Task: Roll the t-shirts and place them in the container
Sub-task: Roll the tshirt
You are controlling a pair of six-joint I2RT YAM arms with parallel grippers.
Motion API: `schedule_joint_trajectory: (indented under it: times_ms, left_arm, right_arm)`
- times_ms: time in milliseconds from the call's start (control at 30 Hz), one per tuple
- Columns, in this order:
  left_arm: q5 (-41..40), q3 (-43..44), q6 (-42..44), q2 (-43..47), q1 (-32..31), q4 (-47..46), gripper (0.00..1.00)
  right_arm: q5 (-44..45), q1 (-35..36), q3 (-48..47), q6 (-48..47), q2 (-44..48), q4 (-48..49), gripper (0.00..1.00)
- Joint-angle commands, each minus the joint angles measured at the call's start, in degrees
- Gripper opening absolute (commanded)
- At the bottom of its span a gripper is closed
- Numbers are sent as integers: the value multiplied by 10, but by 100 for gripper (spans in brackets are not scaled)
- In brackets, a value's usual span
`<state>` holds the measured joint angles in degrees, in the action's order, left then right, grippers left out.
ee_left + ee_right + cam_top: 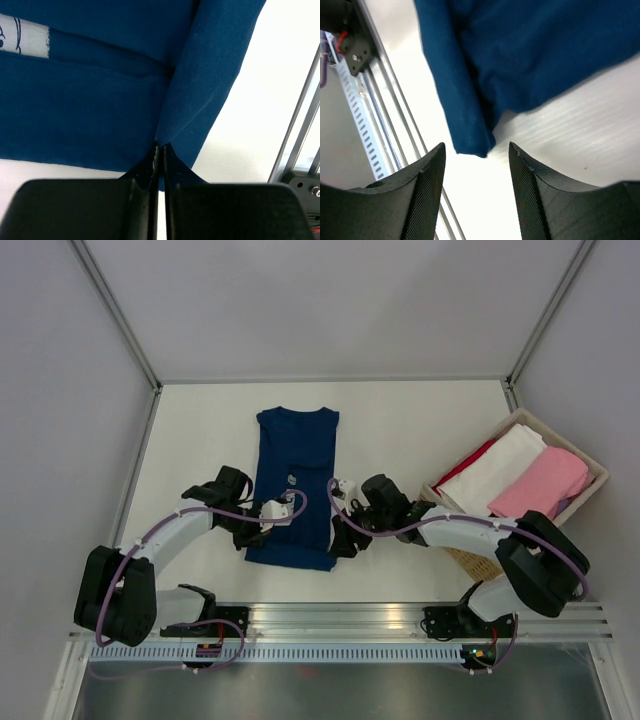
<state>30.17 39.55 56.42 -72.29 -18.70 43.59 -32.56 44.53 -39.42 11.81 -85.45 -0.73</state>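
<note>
On the table (420, 430), centre: navy t-shirt (295, 455) lies flat, folded lengthwise into a narrow strip, collar at the far end, hem toward the arms.
Chest print (291, 480): small white patch, face up near mid-length of the strip; also visible at the left edge of the left wrist view (22, 37).
Left gripper (161, 147): at the near-left edge of the shirt; fingers pressed together, pinching a ridge of the blue cloth at their tips.
Right gripper (476, 145): at the near-right corner of the shirt; fingers apart, nothing clamped. A folded corner of the cloth lies just beyond the gap between the tips.
Basket (470, 562): at the right side of the table, well apart from the shirt.
Basket contents: white folded garment (500, 468), pink folded garment (545, 483), red cloth (465, 465) along the left wall.
</note>
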Motion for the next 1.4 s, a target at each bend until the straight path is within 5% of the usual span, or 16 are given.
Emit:
schedule_joint_trajectory:
  times_ms: [0,533,633,767,867,1067,1367]
  left_arm:
    - [35,-3,-10,1,2,-15,2]
    - [33,-21,-36,22,2,-17,2]
    - [33,-25,-38,29,2,-18,2]
    - [28,-24,-45,38,2,-18,2]
    - [18,-23,-49,47,2,-11,2]
    - [-22,-32,-59,39,7,1,2]
    - [-35,-3,-121,9,31,-13,2]
  right_arm:
    - [35,24,19,-2,50,49,60]
    - [119,93,35,32,-12,104,57]
    - [130,93,35,28,-23,100,47]
    - [129,92,25,28,-35,83,14]
    - [118,92,29,30,-15,66,1]
    - [20,93,17,51,13,45,0]
    - [2,46,-72,4,-88,-27,0]
